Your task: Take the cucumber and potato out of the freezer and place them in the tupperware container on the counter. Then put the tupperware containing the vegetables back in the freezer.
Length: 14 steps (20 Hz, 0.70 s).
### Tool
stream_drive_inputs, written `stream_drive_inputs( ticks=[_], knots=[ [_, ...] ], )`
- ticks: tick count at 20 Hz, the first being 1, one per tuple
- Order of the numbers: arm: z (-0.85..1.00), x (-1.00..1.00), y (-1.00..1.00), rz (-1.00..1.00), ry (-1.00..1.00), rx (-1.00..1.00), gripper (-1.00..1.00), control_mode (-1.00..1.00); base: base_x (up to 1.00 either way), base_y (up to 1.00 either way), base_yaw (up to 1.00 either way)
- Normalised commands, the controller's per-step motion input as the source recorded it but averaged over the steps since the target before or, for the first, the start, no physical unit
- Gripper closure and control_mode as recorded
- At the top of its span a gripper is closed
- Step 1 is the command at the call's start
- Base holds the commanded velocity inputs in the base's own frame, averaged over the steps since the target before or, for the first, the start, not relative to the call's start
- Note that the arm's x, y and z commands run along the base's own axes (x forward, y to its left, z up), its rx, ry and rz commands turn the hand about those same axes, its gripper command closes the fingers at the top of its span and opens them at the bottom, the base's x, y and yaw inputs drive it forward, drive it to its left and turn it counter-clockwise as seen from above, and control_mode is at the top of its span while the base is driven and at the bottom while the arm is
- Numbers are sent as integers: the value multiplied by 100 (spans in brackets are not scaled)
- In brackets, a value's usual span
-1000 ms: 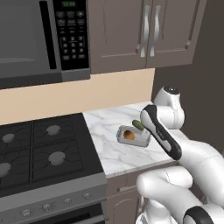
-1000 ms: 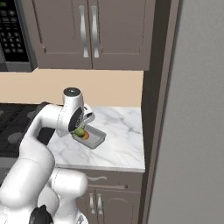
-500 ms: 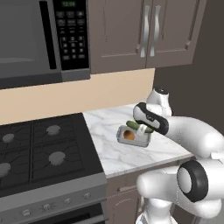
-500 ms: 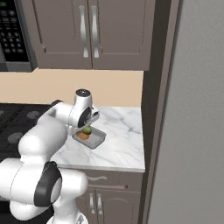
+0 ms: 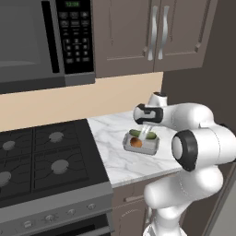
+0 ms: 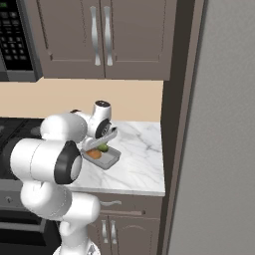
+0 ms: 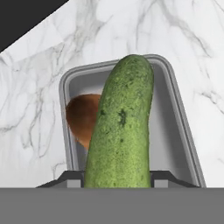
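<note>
My gripper (image 7: 117, 179) is shut on the green cucumber (image 7: 122, 127), with a dark fingertip (image 7: 70, 178) on either side of its near end. The cucumber (image 5: 137, 133) slants down into the grey tupperware container (image 7: 175, 100), and its far end reaches the far rim. The orange-brown potato (image 7: 81, 116) lies in the container beside it, partly hidden behind it. The container (image 5: 144, 150) stands on the white marble counter (image 5: 113, 138), and my hand (image 5: 146, 132) is just above it. From the right, the cucumber (image 6: 103, 147), potato (image 6: 94, 155) and container (image 6: 113, 160) sit under my gripper (image 6: 102, 144). The freezer's grey door (image 6: 224, 124) is at the right.
A black stovetop (image 5: 41, 159) borders the counter on the left, with a microwave (image 5: 41, 37) above it. Brown wall cabinets (image 6: 99, 37) hang over the counter. Bare marble (image 6: 142, 164) lies between the container and the freezer.
My arm's upper links have swung up and now stand higher. The hand stays over the container with the cucumber still in its grip.
</note>
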Motion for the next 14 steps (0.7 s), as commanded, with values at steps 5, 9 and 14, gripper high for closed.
stream_drive_inputs(
  ticks=[5,9,14],
  knots=[
    [-18,12,0,0,6,0,100,-100,0,0,0],
    [-19,0,0,0,0,0,100,-100,0,0,0],
    [-20,0,-2,0,0,0,100,-100,0,0,0]
  ],
)
